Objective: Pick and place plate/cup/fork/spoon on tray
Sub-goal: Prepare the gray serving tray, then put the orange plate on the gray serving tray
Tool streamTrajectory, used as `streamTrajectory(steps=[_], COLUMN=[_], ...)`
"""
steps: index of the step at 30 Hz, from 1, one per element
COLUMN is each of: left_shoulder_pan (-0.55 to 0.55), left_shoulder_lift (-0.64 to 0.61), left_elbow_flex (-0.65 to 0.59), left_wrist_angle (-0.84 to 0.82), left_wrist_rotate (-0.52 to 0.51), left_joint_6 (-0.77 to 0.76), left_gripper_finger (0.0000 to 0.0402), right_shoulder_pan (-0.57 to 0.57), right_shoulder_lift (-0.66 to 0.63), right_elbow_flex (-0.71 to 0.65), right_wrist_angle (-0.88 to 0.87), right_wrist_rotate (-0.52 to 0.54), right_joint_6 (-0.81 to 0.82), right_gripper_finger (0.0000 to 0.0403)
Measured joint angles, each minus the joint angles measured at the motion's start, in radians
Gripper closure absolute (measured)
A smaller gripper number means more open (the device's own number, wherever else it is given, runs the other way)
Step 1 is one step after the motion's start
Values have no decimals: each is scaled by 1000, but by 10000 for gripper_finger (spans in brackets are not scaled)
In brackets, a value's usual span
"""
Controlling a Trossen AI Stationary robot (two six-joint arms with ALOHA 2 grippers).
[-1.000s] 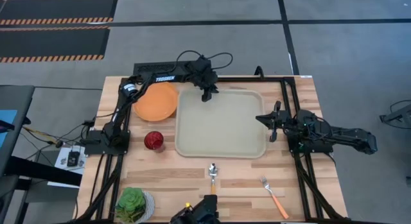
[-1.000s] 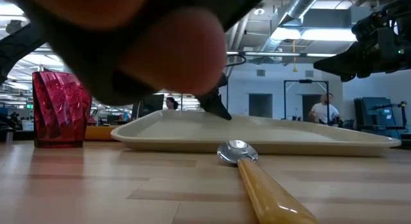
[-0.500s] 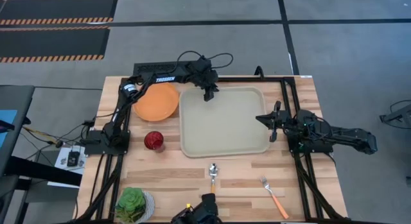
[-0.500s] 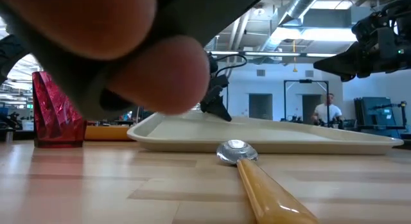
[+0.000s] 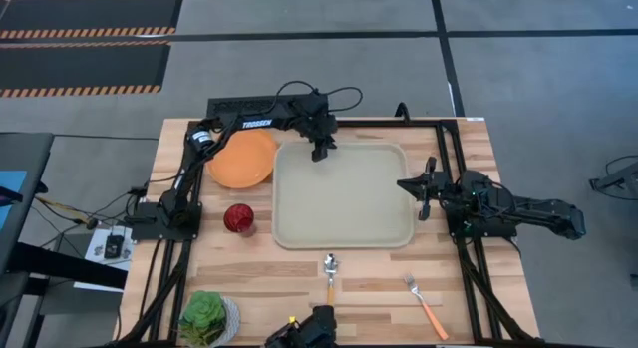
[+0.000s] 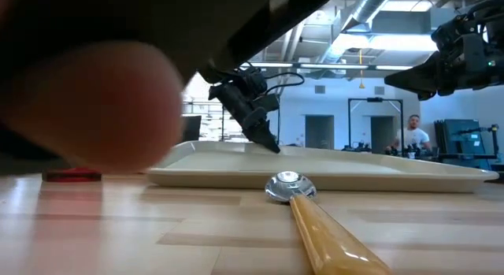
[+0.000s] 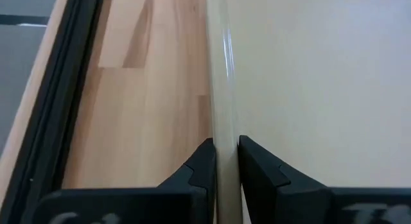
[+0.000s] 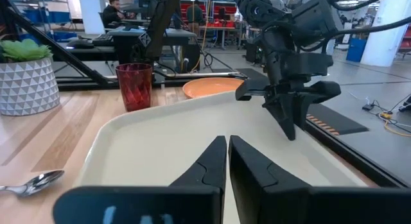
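Observation:
The beige tray (image 5: 344, 198) lies in the middle of the table. My left gripper (image 5: 319, 152) is at the tray's far rim near the far left corner and shut on it; it also shows in the low view (image 6: 272, 145). The orange plate (image 5: 242, 157) sits left of the tray, and the dark red cup (image 5: 238, 218) stands nearer, on the wood. The spoon (image 5: 330, 268) and the fork (image 5: 426, 303) lie on the table in front of the tray. My right gripper (image 5: 423, 193) hangs shut at the tray's right edge, touching nothing. My left gripper has the tray's far rim (image 7: 221, 108) between its two fingers (image 7: 205, 166), one on the outer side over the wood and one inside the tray. It comes slanting down from the table's far left. The tray's near side (image 6: 354, 176) rests on the table.
A white bowl with a green plant (image 5: 204, 318) stands at the near left corner. A blurred shape close to the low camera (image 6: 87, 109) hides most of the cup there. Black frame rails (image 5: 184, 198) run along both sides of the table. People stand in the room behind.
With my left gripper on its far rim, the tray has slid a little toward the table's right edge and come back to about where it was. The blurred shape before the low camera has drifted left, uncovering my left gripper in that view.

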Motion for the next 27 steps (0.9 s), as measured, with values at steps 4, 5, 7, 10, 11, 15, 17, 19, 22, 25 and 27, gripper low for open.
streamTrajectory(steps=[4,5,7,10,11,15,17,19,22,25,27], left_shoulder_pan=[0,0,0,0,-1,-9,-13,-18,-22,-25,-31], left_shoulder_lift=[0,0,0,-2,-3,-8,-8,-8,-8,-8,-8], left_elbow_flex=[0,0,0,3,7,26,39,46,65,96,121], left_wrist_angle=[-14,-14,-13,-17,-23,-41,-58,-63,-76,-114,-152], left_wrist_rotate=[0,-1,-3,-11,-19,-68,-86,-92,-91,-112,-157], left_joint_6=[1,1,1,-5,-7,-1,2,1,0,-1,0], left_gripper_finger=[362,362,359,347,342,317,305,297,289,290,298], right_shoulder_pan=[0,0,0,0,0,0,0,0,0,0,0], right_shoulder_lift=[0,0,0,0,0,0,0,0,0,0,0], right_elbow_flex=[0,0,0,0,0,0,0,0,0,0,0], right_wrist_angle=[0,0,-1,-1,-1,-1,-1,-1,-1,-1,-1], right_wrist_rotate=[0,0,0,0,0,0,0,0,0,0,0], right_joint_6=[0,0,0,0,0,0,0,0,0,0,0], right_gripper_finger=[360,360,360,360,360,360,360,360,360,360,360])
